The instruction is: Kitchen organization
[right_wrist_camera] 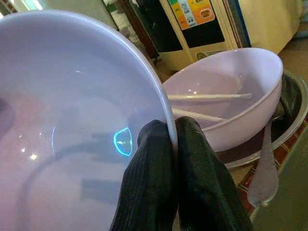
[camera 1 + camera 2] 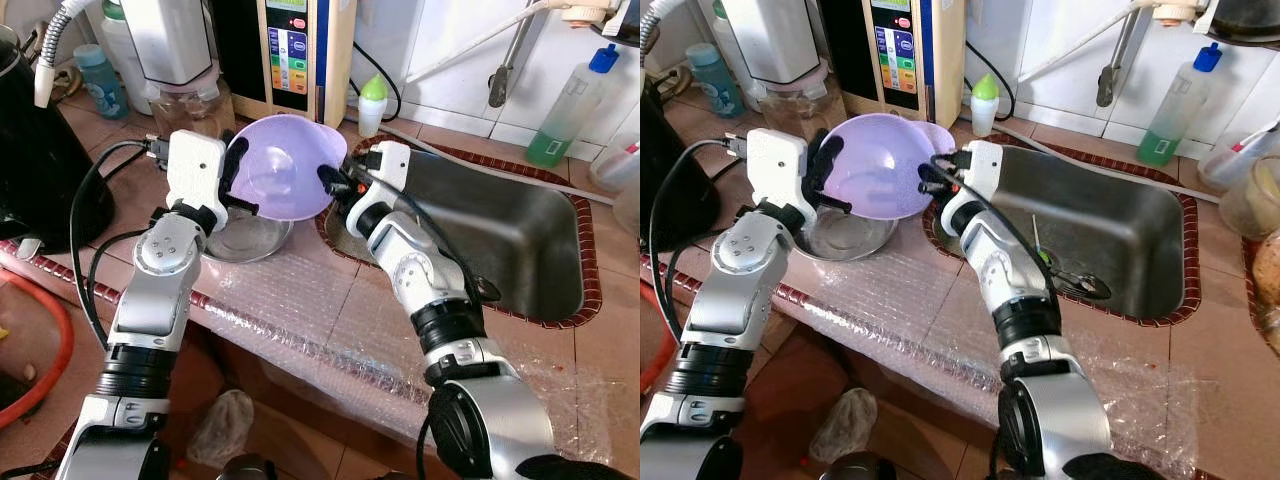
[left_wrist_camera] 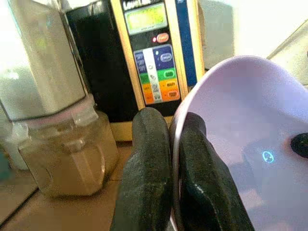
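Both claws are pinching one lavender plastic bowl (image 2: 285, 165) and holding it tilted in the air above the table (image 2: 300, 290), just left of the steel sink (image 2: 510, 240). The left claw (image 3: 174, 159) is pressed together on the bowl's rim, one finger outside the wall and one inside. The right claw (image 1: 171, 159) is gripping the opposite rim in the same way.

Bowl count: two lavender bowls. The second lavender bowl (image 1: 226, 96) is sitting behind the held one, with two pale sticks lying inside it; it is resting in a shallow metal dish (image 2: 245, 240) on the table. A pale utensil handle (image 1: 263, 168) is hanging over that dish's edge.

Writing: the upright appliance (image 3: 154, 53) behind the bowls is carrying a cream front panel with a lit green display, a red button, and a grid of coloured buttons in blue, green, orange and yellow. Letters along its top edge are cut off and are not readable with certainty.

One blender jar (image 3: 62, 139) with a pink ring is standing left of the appliance. Bottle count: one green liquid bottle with a blue cap (image 2: 570, 105) behind the sink, one small green-capped bottle (image 2: 372, 103) near the wall, and one teal bottle (image 2: 100, 78) at far left. Bubble wrap (image 2: 330, 330) is covering the table's front edge. A black kettle (image 2: 40, 160) is standing at far left.
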Robot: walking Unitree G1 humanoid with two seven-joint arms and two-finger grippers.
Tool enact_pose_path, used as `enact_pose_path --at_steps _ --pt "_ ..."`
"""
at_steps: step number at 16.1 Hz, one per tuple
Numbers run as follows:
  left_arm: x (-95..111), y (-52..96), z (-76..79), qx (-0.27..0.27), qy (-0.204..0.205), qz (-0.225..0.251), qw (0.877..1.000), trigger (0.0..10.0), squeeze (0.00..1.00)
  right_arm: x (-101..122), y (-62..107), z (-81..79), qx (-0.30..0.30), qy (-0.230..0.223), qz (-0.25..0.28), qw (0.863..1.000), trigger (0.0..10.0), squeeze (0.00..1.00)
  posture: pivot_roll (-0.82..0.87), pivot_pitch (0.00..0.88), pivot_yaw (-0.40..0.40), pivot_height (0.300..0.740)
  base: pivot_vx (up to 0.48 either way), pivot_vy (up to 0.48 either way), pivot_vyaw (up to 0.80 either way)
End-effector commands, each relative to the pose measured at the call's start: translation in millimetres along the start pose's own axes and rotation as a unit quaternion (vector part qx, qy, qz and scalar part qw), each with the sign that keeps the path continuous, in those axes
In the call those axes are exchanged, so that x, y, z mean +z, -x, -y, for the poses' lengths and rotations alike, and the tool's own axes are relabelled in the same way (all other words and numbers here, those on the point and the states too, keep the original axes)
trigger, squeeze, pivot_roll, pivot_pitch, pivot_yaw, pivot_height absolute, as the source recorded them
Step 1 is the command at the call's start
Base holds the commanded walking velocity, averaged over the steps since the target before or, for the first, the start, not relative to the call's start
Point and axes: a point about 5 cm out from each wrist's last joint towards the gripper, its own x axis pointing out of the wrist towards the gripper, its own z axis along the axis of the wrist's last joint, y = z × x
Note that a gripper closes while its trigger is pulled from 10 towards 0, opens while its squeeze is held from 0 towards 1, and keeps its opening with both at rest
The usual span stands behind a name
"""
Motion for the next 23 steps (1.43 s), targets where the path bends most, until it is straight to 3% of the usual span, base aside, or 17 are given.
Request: enact_pose_path --at_steps 1,5,6,11,13,15,17,18,19,20,21,23 --pt "25.4 -4.5 15.6 -0.066 -0.016 0.065 0.996 10.0 1.00 6.7 1.0 12.3 -0.045 -0.009 0.005 0.999 0.0 0.00 0.03 0.000 0.002 0.740 0.000 0.000 0.00" --pt "36.5 -7.0 17.1 -0.061 -0.025 0.090 0.994 10.0 1.00 32.0 2.6 20.9 -0.084 -0.035 0.063 0.994 0.0 0.00 0.03 0.000 0.005 0.740 0.000 0.000 0.00" --pt "45.2 -8.6 17.2 -0.054 -0.028 0.105 0.993 10.0 1.00 44.5 4.8 28.0 -0.106 -0.031 0.090 0.990 0.0 0.00 0.03 0.000 0.006 0.740 0.000 0.000 0.00" --pt "47.7 -9.4 12.2 -0.042 -0.052 0.109 0.992 10.0 1.00 62.0 11.6 44.0 -0.155 -0.012 0.128 0.980 0.0 0.00 0.03 0.000 0.010 0.740 0.000 0.000 0.00" --pt "41.1 -6.5 8.2 -0.032 -0.053 0.087 0.994 10.0 1.00 64.2 18.9 61.1 -0.223 0.014 0.131 0.966 0.0 0.00 0.03 0.000 0.019 0.740 0.000 0.000 0.00" --pt "8.3 7.7 -5.9 0.015 -0.016 0.003 1.000 10.0 1.00 50.7 39.3 96.6 -0.341 0.032 0.096 0.935 0.0 0.00 0.04 0.000 0.018 0.740 0.000 0.000 0.00" --pt "-5.9 15.5 -10.8 0.032 -0.004 -0.031 0.999 10.0 1.00 46.7 47.1 106.2 -0.370 0.048 0.090 0.923 0.0 0.00 0.04 0.000 0.018 0.740 0.000 0.000 0.00" --pt "-21.8 24.2 -16.2 0.055 0.012 -0.070 0.996 10.0 1.00 41.2 54.4 115.0 -0.392 0.060 0.078 0.914 3.8 0.00 0.04 0.000 0.014 0.740 0.000 0.000 0.00" --pt "-37.2 32.1 -21.8 0.078 0.021 -0.111 0.990 10.0 1.00 33.4 61.2 123.3 -0.413 0.064 0.062 0.907 10.0 0.00 0.05 0.000 0.009 0.740 0.000 0.000 0.00" --pt "-47.9 36.6 -24.9 0.091 0.033 -0.144 0.985 10.0 1.00 26.1 65.5 128.8 -0.428 0.065 0.045 0.900 10.0 0.58 0.05 0.000 0.005 0.740 0.000 0.000 0.00" --pt "-56.8 40.4 -28.8 0.102 0.031 -0.174 0.979 10.0 1.00 19.7 68.4 132.3 -0.436 0.061 0.033 0.897 10.0 1.00 0.05 0.000 0.005 0.740 0.000 0.000 0.00" --pt "-64.5 44.8 -36.4 0.118 0.039 -0.205 0.971 10.0 1.00 9.4 71.2 135.3 -0.442 0.063 0.014 0.895 10.0 1.00 0.05 0.000 0.004 0.740 0.000 0.000 0.00"
